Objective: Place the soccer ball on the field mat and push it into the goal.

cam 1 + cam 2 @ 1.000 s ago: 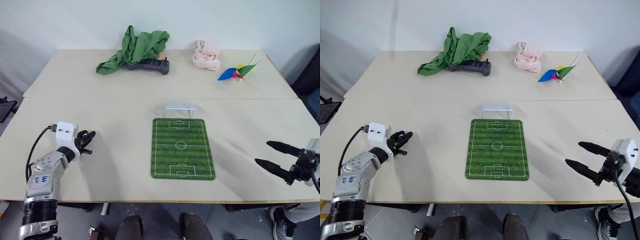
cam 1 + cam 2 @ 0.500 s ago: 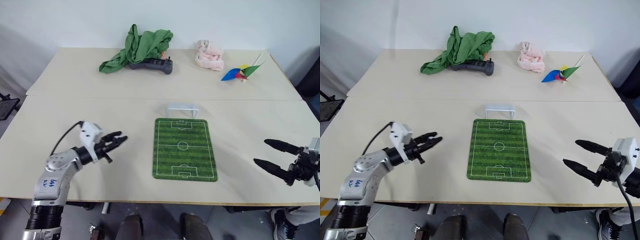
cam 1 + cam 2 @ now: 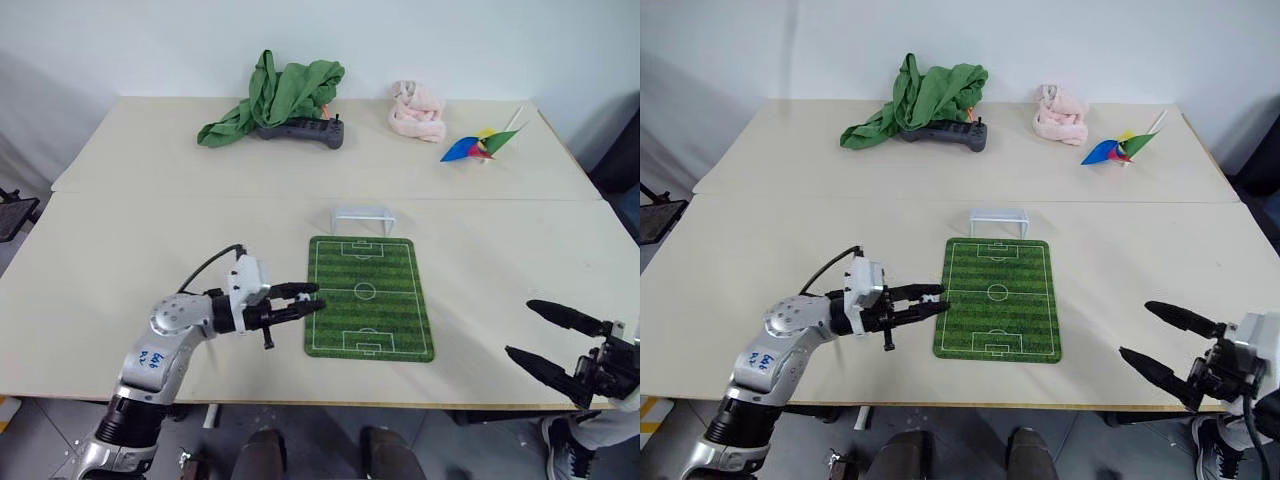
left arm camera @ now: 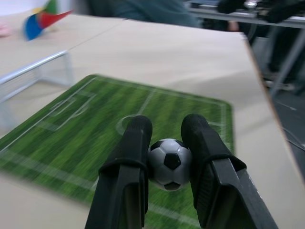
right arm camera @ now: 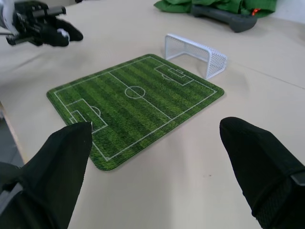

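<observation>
The soccer ball, tiny, white with black patches, sits pinched between the two black fingers of my left gripper. That gripper is shut on it, lies level and points right, its tips just over the left edge of the field mat. The mat is green with white pitch lines and lies flat at the table's near middle. The small white goal stands just beyond the mat's far end. My right gripper hangs open and empty near the table's front right edge, well right of the mat.
A green cloth lies over a dark grey controller at the back of the table. A pink cloth and a coloured pinwheel lie at the back right. A seam crosses the table just behind the goal.
My left gripper has swung right from the table's left side to the mat's left edge and turned to point right. The right gripper has drawn back a little toward the front edge.
</observation>
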Robot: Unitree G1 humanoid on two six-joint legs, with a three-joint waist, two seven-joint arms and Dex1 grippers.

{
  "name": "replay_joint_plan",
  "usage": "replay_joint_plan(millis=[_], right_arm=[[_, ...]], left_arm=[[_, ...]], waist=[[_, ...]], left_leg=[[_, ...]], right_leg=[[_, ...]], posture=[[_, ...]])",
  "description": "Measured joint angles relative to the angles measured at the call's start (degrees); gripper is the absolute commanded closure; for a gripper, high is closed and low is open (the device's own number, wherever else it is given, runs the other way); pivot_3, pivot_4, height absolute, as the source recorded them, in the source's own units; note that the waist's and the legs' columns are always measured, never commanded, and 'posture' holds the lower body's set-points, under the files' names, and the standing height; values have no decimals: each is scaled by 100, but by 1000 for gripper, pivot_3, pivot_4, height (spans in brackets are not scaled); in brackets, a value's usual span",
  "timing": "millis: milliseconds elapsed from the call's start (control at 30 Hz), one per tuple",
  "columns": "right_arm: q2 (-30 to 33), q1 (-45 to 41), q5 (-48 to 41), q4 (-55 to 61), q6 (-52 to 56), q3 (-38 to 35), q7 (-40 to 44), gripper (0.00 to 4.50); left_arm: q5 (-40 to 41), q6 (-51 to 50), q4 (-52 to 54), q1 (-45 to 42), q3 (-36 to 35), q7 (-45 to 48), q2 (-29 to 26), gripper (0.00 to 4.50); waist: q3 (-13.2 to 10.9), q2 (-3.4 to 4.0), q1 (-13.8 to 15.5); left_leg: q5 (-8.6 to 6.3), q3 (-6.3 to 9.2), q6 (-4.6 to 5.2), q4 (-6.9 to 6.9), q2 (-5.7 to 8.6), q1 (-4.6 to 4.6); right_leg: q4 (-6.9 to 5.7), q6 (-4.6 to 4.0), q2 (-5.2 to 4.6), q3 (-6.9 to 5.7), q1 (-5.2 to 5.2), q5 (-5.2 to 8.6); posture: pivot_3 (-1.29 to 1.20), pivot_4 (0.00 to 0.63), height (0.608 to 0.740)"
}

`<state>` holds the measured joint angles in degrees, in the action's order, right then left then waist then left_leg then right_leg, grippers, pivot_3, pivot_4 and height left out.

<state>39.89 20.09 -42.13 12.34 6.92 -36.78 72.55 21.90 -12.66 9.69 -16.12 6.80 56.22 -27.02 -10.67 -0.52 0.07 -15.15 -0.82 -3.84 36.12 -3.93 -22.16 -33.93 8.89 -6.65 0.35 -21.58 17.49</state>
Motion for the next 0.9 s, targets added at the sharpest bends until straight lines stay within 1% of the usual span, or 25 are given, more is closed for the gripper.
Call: replay_joint_plan(millis=[33,133,233,333,433,633,733,900], right_arm=[[-5,65,-5,0,-38,-6,17,0],[-61,229,-18,-35,-96,-69,139,0],[-58,536,-61,-216,-182,-318,380,0],[-44,636,-114,-342,-203,-488,569,0],[-8,725,-132,-344,-201,-518,704,0],[32,767,-115,-326,-186,-520,706,0],[32,860,-115,-273,-166,-520,675,0],[33,1035,-129,-109,-53,-619,665,0]], left_arm=[[-43,53,-69,-46,79,30,24,3636],[-234,208,-289,-172,287,106,81,3636],[-415,346,-523,-281,528,239,137,3636],[-493,344,-598,-375,676,296,181,3636],[-687,461,-689,-501,883,308,355,3636],[-1213,601,-911,-589,1465,-3,893,3636],[-1505,733,-922,-532,1641,-199,955,3636],[-1790,806,-1094,-419,1687,-523,1080,3636]], waist=[[0,0,0],[0,0,2],[0,0,19],[0,0,18],[1,1,8],[1,1,14],[2,3,11],[2,3,24]], left_leg=[[0,0,0,0,0,0],[1,0,1,3,0,0],[0,0,2,3,1,-1],[-1,0,3,4,1,-1],[0,0,3,4,1,1],[1,0,3,9,2,0],[1,0,3,6,2,2],[1,0,4,11,2,0]], right_leg=[[0,-17,0,0,0,9],[-1,-25,-1,1,1,13],[1,-43,0,2,2,23],[1,-43,-1,3,2,23],[0,-43,0,3,3,23],[1,-43,0,6,5,23],[1,-43,0,6,4,23],[1,-59,-1,6,5,31]], posture=[[0,150,740],[0,150,740],[0,150,740],[0,150,740],[0,150,740],[0,150,740],[0,150,740],[0,150,740]])
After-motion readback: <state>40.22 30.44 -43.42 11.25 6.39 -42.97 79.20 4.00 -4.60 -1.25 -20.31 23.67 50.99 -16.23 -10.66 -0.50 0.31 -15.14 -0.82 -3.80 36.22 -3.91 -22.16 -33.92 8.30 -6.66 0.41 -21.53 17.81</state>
